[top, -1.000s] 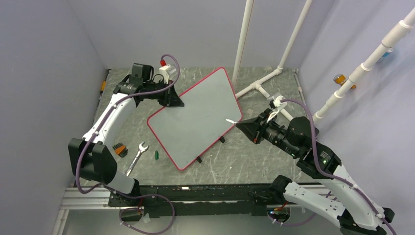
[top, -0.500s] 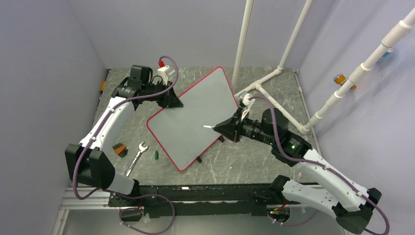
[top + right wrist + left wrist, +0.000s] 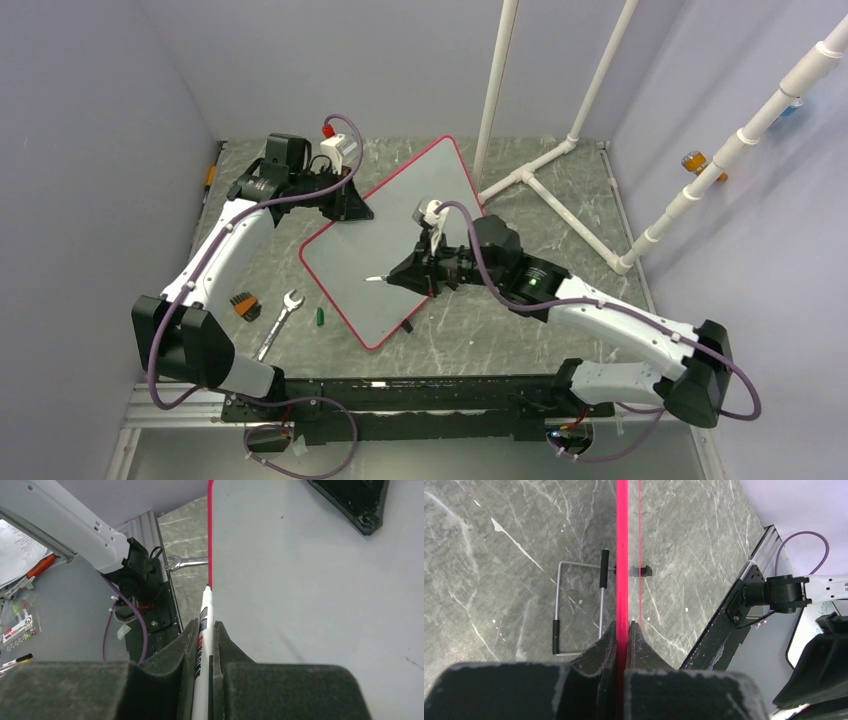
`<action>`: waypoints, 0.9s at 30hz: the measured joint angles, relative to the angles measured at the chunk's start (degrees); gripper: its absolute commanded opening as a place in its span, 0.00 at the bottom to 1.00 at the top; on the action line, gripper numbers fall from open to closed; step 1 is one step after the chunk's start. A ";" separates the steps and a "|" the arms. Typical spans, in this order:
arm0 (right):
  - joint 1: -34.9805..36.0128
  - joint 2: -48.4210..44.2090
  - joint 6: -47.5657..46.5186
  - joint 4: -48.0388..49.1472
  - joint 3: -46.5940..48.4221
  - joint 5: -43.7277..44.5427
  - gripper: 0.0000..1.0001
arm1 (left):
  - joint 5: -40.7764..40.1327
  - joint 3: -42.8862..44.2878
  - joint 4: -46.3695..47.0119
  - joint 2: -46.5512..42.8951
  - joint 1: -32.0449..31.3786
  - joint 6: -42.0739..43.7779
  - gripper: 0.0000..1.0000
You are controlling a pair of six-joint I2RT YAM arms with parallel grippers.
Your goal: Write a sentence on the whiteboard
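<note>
Marble table (image 3: 540, 330): left hand (image 3: 623, 632) pinches whiteboard (image 3: 410, 205) rim; right hand (image 3: 206, 630) holds marker (image 3: 205, 605) above.

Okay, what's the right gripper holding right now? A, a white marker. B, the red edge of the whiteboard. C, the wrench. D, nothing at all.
A: in the right wrist view the right gripper is shut on a white marker whose tip points toward the whiteboard, while the wrench lies apart beyond the board's edge.
</note>
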 measured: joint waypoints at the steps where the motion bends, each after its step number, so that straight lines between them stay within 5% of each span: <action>1: 0.33 1.18 -0.09 0.85 0.35 -0.13 0.00 | 0.00 0.00 -0.02 0.00 0.00 0.00 0.00; 27: 3.39 20.48 0.83 12.31 10.71 -0.39 0.00 | 0.02 -0.02 0.00 0.00 -0.02 0.00 0.00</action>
